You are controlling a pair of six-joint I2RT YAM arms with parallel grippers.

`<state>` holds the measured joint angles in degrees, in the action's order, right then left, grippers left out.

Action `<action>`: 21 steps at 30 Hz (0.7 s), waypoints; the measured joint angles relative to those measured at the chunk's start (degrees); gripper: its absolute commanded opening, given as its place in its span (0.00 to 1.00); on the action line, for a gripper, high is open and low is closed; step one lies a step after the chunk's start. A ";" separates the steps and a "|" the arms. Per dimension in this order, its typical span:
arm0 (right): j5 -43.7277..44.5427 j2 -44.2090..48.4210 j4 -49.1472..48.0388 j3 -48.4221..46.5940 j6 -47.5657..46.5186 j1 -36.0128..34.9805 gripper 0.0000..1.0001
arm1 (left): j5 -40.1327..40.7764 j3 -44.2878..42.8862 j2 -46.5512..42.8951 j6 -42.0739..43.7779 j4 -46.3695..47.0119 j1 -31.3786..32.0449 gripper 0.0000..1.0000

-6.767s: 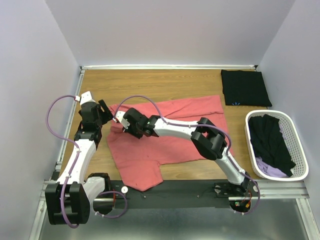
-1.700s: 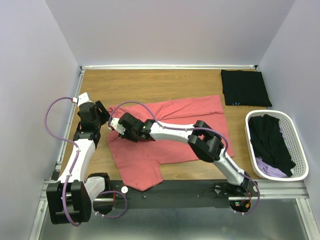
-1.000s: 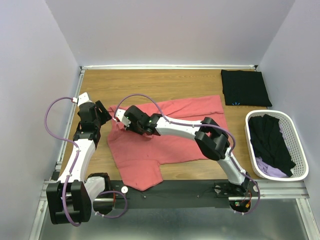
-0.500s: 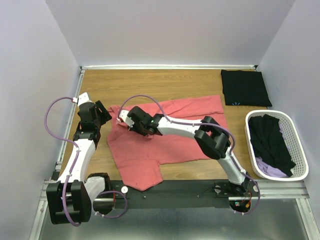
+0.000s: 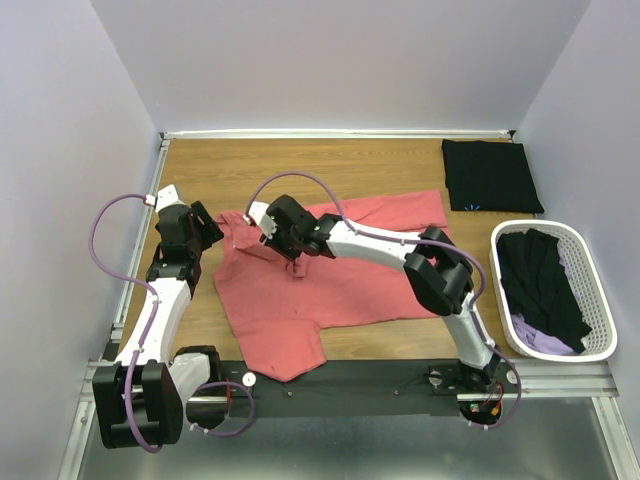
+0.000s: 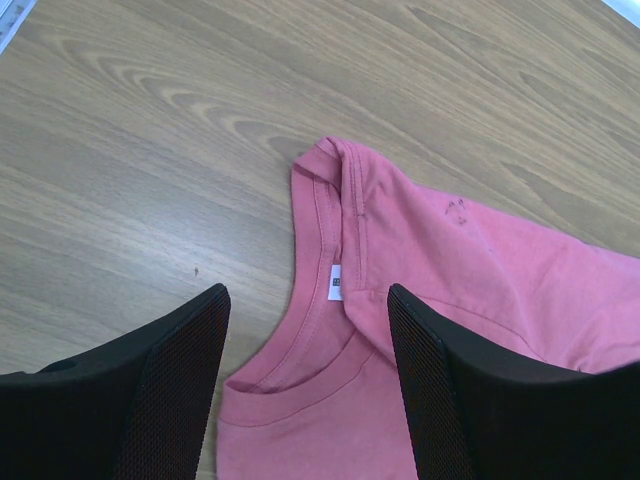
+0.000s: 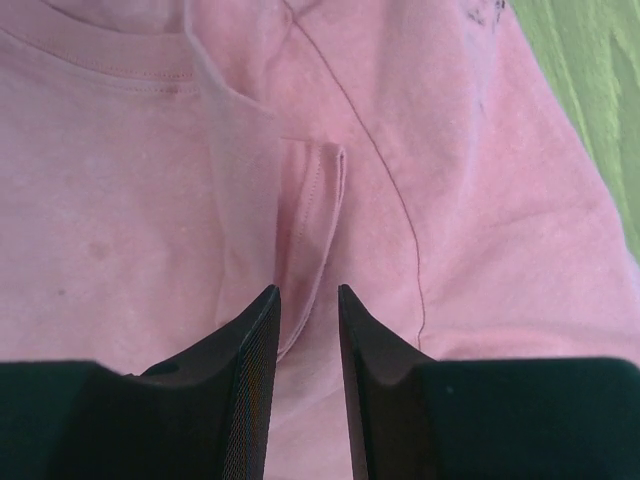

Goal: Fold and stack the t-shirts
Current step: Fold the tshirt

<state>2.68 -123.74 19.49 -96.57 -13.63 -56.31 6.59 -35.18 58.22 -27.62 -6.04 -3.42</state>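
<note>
The limp coral-pink t-shirt wanted pinching at its collar, I judged; the left gripper gaped empty, and I couldn't tell whether the right gripper held cloth.

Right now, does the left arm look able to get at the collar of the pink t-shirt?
Probably yes. The left gripper hangs open right above the collar of the coral-pink t-shirt, and nothing covers that collar in the left wrist view.
</note>
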 measured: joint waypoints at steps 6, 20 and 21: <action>-5.97 0.20 -0.17 -0.90 3.67 2.80 0.37 | -0.46 0.00 0.02 0.00 0.02 0.00 0.72; -8.63 -7.15 -1.70 -10.21 7.87 3.39 0.38 | -1.20 0.00 0.02 0.00 0.35 -0.11 0.72; -8.98 -7.61 -1.79 -10.49 8.04 3.39 0.38 | -1.18 0.00 0.02 0.00 0.37 -0.11 0.72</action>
<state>-6.31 -131.35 17.69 -107.07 -5.58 -52.93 5.41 -35.18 58.24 -27.62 -5.67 -3.53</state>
